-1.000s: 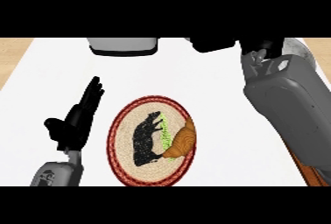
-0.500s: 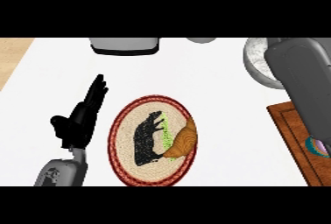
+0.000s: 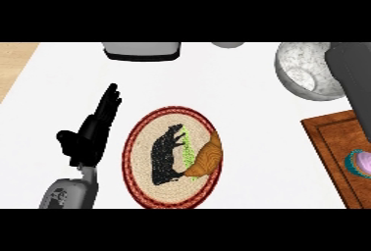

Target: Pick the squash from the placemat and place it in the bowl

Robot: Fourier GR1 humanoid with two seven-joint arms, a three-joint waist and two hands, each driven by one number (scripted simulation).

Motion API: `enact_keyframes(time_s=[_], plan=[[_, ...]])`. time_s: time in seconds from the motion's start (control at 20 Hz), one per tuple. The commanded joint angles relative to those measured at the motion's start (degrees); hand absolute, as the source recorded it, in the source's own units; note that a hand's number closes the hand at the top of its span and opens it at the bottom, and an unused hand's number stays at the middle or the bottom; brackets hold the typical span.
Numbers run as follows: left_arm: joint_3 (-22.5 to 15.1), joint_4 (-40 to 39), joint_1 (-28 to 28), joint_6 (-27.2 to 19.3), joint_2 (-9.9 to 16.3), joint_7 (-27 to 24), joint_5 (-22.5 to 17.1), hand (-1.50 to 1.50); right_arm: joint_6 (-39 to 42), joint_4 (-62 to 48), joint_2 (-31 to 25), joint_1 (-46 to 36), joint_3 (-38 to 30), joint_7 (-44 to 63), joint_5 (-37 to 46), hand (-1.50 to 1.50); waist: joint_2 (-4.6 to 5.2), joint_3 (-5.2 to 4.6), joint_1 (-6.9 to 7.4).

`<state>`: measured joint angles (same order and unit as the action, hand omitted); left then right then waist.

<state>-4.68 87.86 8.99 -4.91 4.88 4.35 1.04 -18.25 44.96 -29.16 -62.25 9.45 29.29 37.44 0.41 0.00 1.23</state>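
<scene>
A brown squash (image 3: 205, 159) lies on the right side of the round woven placemat (image 3: 145, 147), which has a red rim. A black animal design covers the mat's middle. My left hand (image 3: 92, 131) rests open just left of the mat, fingers pointing up and away, apart from the squash. The grey speckled bowl (image 3: 305, 71) stands at the back right, with nothing visible inside. Only my right forearm (image 3: 354, 73) shows, along the right edge and partly over the bowl's rim; its hand is out of the picture.
A wooden board (image 3: 330, 142) lies at the right edge with a pink and teal object (image 3: 360, 163) on it. A grey container (image 3: 141, 50) and another grey item (image 3: 228, 44) stand at the back. The counter's left edge (image 3: 16, 63) runs at upper left.
The right arm has swung from above the mat's right side to the far right edge, uncovering the bowl and the board. The left hand and the squash have not moved.
</scene>
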Motion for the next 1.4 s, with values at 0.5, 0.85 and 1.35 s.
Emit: enact_keyframes(time_s=[0.5, 0.85, 1.35], plan=[[0.1, 4.4, -1.0, 1.8, 1.1, 2.3, -0.2, 0.00, -4.6, -24.7, -3.1, 2.3, -9.3, -20.3, -1.1, 1.50, 0.38, 0.09, 1.23], [-0.3, 2.0, 0.9, 0.6, -0.7, 2.1, 0.4, 0.00, 3.2, -28.9, -3.6, 6.4, -17.7, -33.1, -10.9, -1.50, 0.74, 0.22, 1.49], [0.3, 0.7, -0.4, 1.1, -0.2, 0.4, 0.8, 0.00, -0.2, -25.7, -3.9, 4.6, -26.9, -45.6, -19.1, -1.50, 0.12, 0.11, 0.34]])
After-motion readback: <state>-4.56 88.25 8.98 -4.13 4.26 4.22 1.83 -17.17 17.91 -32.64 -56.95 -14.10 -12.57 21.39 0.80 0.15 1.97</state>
